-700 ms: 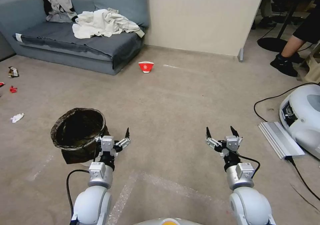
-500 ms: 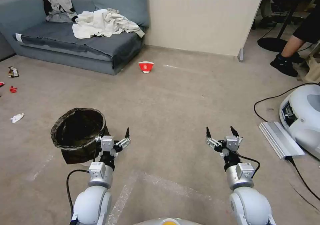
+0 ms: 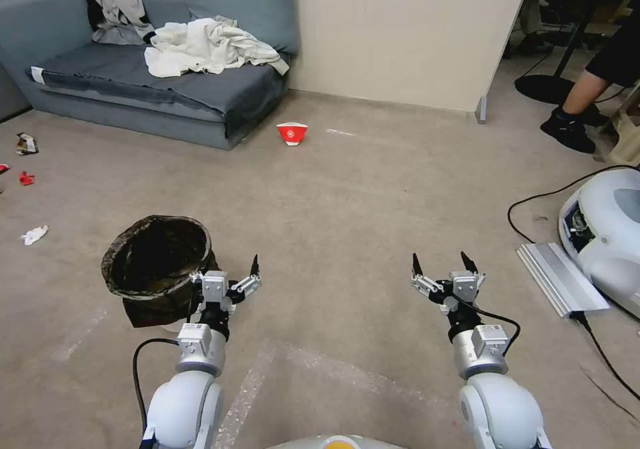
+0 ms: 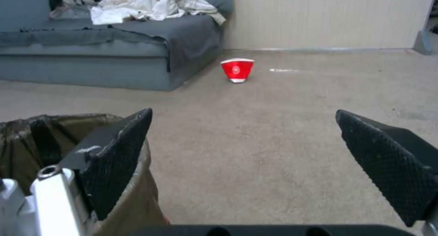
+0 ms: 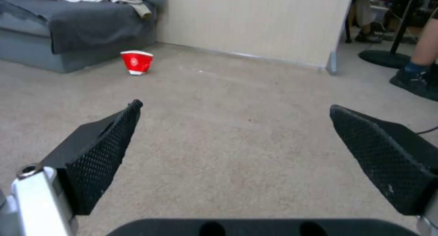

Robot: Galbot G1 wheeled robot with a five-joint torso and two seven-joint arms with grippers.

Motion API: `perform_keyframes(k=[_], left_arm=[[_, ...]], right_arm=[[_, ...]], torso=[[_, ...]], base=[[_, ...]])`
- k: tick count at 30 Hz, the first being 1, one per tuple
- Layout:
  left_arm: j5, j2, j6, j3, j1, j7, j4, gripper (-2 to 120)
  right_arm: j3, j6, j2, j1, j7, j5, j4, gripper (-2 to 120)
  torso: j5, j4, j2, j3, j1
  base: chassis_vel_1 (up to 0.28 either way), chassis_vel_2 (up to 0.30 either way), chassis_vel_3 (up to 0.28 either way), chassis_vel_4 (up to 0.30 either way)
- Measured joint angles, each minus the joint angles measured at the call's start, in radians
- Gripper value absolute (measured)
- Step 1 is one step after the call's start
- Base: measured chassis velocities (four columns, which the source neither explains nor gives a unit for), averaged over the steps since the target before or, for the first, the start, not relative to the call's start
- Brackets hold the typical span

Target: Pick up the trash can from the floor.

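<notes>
Nothing had moved since the earlier frames: both arms hung where they had been, low over the floor. The left gripper stood with its fingers spread wide and holding nothing, just beside the trash can, one finger right at the bag-covered rim while the other was over bare carpet. The trash can sat upright on the floor at the robot's front left, and the right gripper, also wide open and holding nothing, hovered well apart from it, with a red cup farther off by the sofa.
</notes>
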Motion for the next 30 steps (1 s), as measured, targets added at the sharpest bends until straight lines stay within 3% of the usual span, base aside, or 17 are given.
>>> perform_keyframes(k=[6,10,13,14,16,18,20,23,30], left_arm=[[0.000,0.001,0.000,-0.002,0.005,-0.002,-0.003,100],[-0.009,0.016,0.000,-0.026,0.041,-0.018,-0.060,100],[-0.029,0.045,0.003,-0.071,0.112,-0.052,-0.170,100],[-0.029,0.045,0.003,-0.071,0.112,-0.052,-0.170,100],[-0.045,0.069,0.005,-0.108,0.171,-0.079,-0.260,100],[-0.048,0.074,0.005,-0.115,0.183,-0.085,-0.278,100],[-0.089,0.097,0.025,-0.152,0.245,-0.114,-0.353,100],[-0.105,0.101,0.035,-0.158,0.257,-0.119,-0.357,100],[-0.111,0.101,0.018,-0.155,0.257,-0.120,-0.335,100]], right_arm=[[0.002,0.003,0.010,-0.019,0.001,0.004,0.027,100],[0.009,0.006,0.028,-0.053,0.003,0.017,0.076,100],[0.027,0.021,0.074,-0.134,0.013,0.047,0.203,100],[0.027,0.021,0.074,-0.134,0.013,0.047,0.203,100],[0.032,0.021,0.091,-0.167,0.003,0.058,0.245,100],[0.032,0.020,0.091,-0.169,0.002,0.059,0.247,100],[0.034,0.018,0.093,-0.175,-0.010,0.060,0.250,100],[0.034,0.016,0.092,-0.176,-0.017,0.060,0.250,100],[0.032,-0.004,0.091,-0.178,-0.022,0.060,0.252,100]], torso=[[-0.0001,-0.0004,0.000,0.000,0.000],[0.0003,-0.0001,0.000,0.000,0.000],[0.0000,-0.0001,0.000,0.000,0.000],[0.0000,-0.0001,0.000,0.000,0.000],[-0.0005,-0.0001,0.000,0.000,0.000],[0.0001,0.0001,0.000,0.000,0.000],[0.0008,0.0005,0.000,0.000,0.000],[-0.0007,0.0000,0.000,0.000,0.000],[-0.0001,0.0000,0.000,0.000,0.000]], base=[[0.000,0.000,0.000,0.000],[0.000,0.000,0.000,0.000],[0.000,0.000,0.000,0.000],[0.000,0.000,0.000,0.000],[0.000,0.000,0.000,0.000],[0.000,0.000,0.000,0.000],[0.000,0.000,0.000,0.000],[0.000,0.000,0.000,0.000],[0.000,0.000,0.000,0.000]])
